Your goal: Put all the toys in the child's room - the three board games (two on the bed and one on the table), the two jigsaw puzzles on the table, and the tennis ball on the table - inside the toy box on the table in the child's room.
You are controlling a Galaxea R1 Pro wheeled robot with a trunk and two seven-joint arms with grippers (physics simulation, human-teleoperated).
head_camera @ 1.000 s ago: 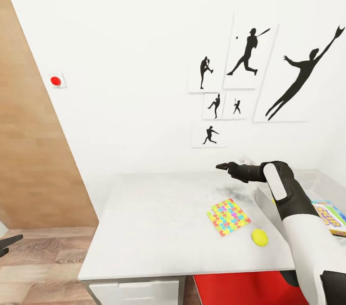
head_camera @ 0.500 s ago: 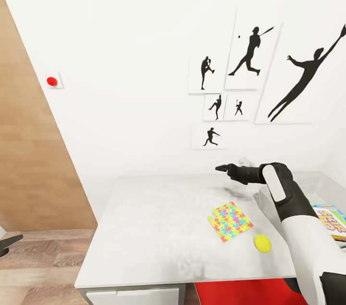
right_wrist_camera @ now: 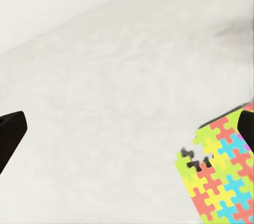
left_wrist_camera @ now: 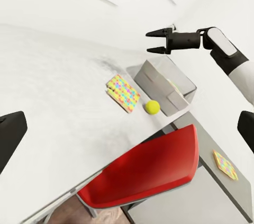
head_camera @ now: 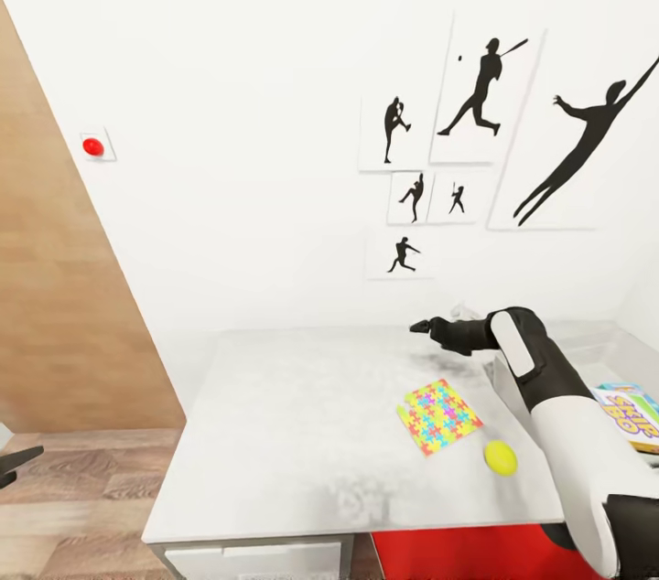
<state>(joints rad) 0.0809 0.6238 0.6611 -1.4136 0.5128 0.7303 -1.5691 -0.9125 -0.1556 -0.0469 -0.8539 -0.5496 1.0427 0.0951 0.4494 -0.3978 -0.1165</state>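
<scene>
Right pincer (head_camera: 423, 326) edged lower, released, empty above counter (head_camera: 293, 415); careless descent could knock jigsaw puzzle (head_camera: 438, 415) into tennis ball (head_camera: 500, 457).

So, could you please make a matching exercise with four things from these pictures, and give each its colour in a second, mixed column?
Things:
1. tennis ball
2. jigsaw puzzle
3. chair
4. toy box

Colours:
a. light grey
b. red
c. yellow-green
d. many bright colours

Pairs: 1-c, 2-d, 3-b, 4-a
</scene>
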